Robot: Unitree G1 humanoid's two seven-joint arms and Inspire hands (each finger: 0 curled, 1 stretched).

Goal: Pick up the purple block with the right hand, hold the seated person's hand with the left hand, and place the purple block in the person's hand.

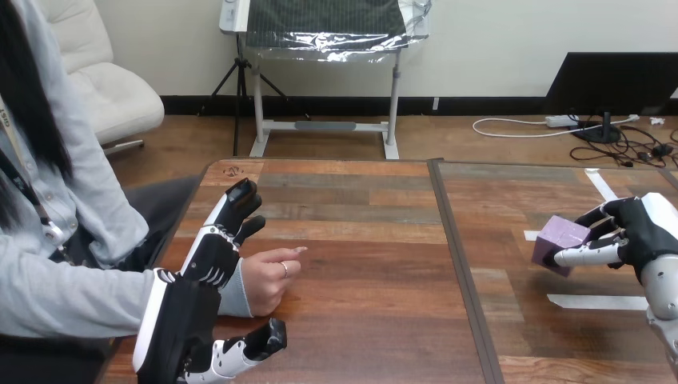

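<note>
Two steps left, block in grasp

Fingers [585,256] of the right hand [644,232] were curled round the purple block [560,238] at the bench's [360,240] right side, well apart from the person's hand [270,278]. The left hand [209,262] lay beside the person's wrist, fingers straight, with no clasp visible. Holding and placing seemingly remained. Whether the block had cleared the bench was unclear.

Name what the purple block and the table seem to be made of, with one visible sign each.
Purple block: perhaps foam or painted wood; its flat faces with some shine on top leave it open. Table: wood or wood-look laminate; grained planks in mixed browns with a slight sheen.
</note>
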